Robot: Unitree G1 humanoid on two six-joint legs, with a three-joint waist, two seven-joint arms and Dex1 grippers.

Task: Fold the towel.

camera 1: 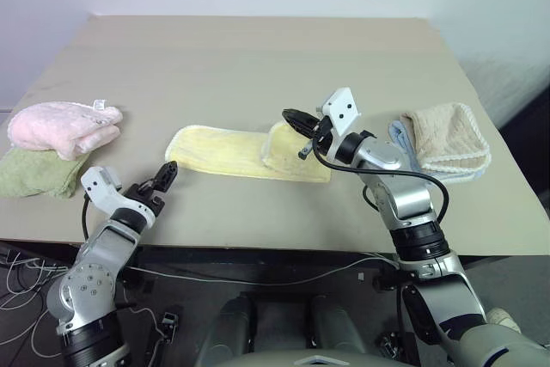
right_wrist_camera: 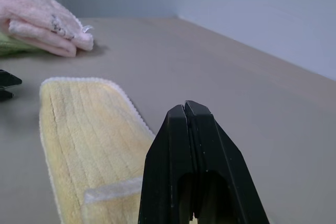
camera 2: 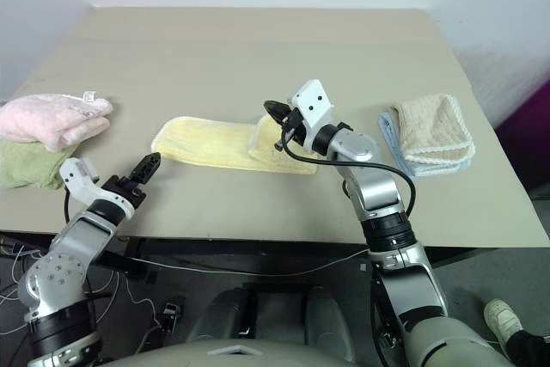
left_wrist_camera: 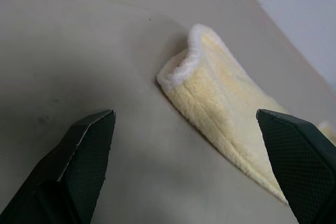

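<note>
Towel (camera 1: 232, 152): pale yellow terry, centre of frame on the tabletop (camera 1: 258, 58), right end folded over. Likely soft, light, limp; best pinched at the hemmed corners. Left claw (camera 1: 165, 174) jaws apart, just short of the left end. Right claw (camera 1: 296, 119) shut, empty, above the fold.

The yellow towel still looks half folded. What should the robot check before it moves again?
1. Yellow towel flat on the table: ok, except its right end, flipped over onto itself.
2. Right gripper gripping the towel: not ok, shut on nothing, above the flipped end.
3. Left gripper ready: ok, open, short of the towel's left end.
4. Pink towel and beige towel out of the way: ok.
5. Fold edges lined up: cannot tell.
</note>
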